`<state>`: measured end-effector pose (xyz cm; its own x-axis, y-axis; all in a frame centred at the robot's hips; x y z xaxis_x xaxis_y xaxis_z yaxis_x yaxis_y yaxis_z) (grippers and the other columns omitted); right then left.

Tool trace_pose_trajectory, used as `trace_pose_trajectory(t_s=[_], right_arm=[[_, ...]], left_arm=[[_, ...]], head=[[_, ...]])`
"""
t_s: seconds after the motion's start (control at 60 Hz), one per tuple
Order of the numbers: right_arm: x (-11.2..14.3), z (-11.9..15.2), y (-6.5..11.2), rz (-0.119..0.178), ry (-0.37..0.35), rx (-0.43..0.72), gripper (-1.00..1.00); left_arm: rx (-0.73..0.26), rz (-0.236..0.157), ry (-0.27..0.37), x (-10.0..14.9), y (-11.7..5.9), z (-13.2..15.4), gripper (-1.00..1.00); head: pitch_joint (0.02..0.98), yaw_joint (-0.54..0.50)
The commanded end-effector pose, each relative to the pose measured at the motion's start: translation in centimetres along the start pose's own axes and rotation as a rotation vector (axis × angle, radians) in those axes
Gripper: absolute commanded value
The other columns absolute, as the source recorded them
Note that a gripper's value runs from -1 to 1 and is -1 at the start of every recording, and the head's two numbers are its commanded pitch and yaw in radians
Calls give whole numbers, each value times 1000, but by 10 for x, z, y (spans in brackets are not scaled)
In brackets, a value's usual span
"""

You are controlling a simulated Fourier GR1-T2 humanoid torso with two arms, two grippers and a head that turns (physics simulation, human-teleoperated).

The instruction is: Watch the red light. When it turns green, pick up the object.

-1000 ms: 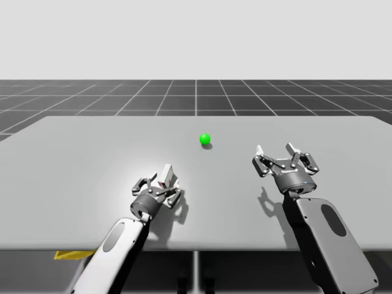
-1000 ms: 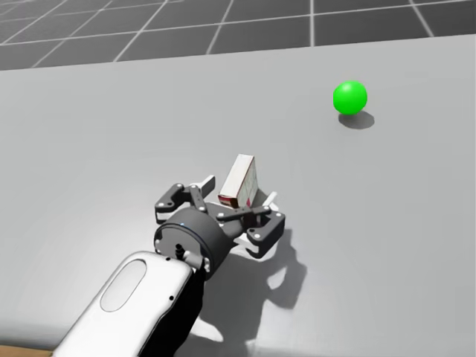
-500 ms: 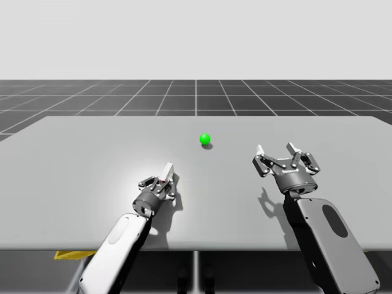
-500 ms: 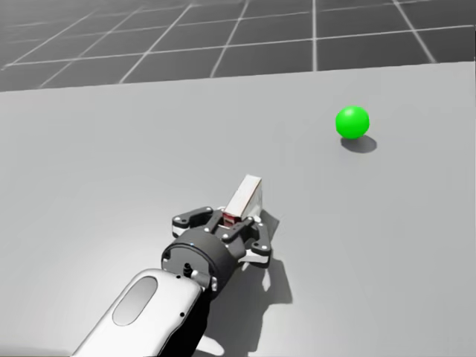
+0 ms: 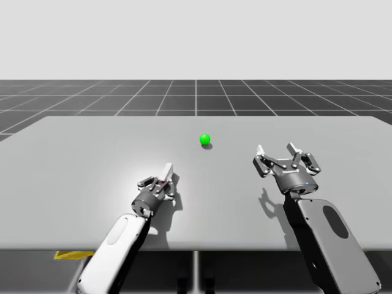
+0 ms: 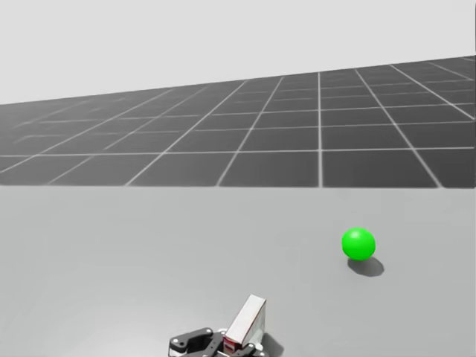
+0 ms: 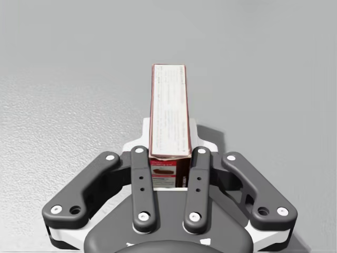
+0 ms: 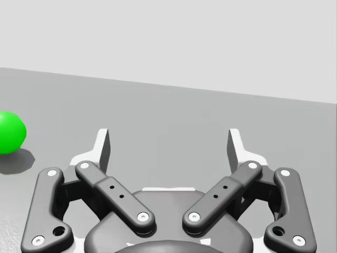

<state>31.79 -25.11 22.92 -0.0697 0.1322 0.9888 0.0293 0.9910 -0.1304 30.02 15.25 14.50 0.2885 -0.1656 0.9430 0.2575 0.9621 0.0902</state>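
The light is a green ball (image 5: pixel 204 139) (image 6: pixel 358 244) (image 8: pixel 9 133) on the grey table, toward the far middle. A narrow white box with red edges (image 7: pixel 169 117) (image 5: pixel 166 173) (image 6: pixel 248 321) stands between the fingers of my left gripper (image 7: pixel 169 158) (image 5: pixel 160 183), which is shut on its near end. The box sticks out ahead of the fingers, level on the table. My right gripper (image 8: pixel 168 143) (image 5: pixel 277 153) hovers open over the right side of the table, with nothing between its fingers (image 8: pixel 101 146); the green ball lies off to its left.
The grey table (image 5: pixel 73 159) spreads wide around both arms, its front edge just below my forearms. A dark gridded floor (image 5: pixel 196 95) lies beyond the far edge. A yellow strip (image 5: pixel 72 254) shows under the table's front left.
My head has turned upward, so the arm has dropped to the bottom of the head view. My left gripper has stayed closed on the box since a second ago. The right arm has not moved.
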Motion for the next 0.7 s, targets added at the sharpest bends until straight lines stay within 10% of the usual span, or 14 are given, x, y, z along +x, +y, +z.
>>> trace_pose_trajectory(t_s=[0.017,0.7], right_arm=[[0,0,0,1,0,1,-1000],[0,0,2,10,0,2,-1000]], left_arm=[[-72,4,-6,4,3,8,1000],[-5,-177,-362,163,43,70,1000]], head=[[415,230],[416,229]])
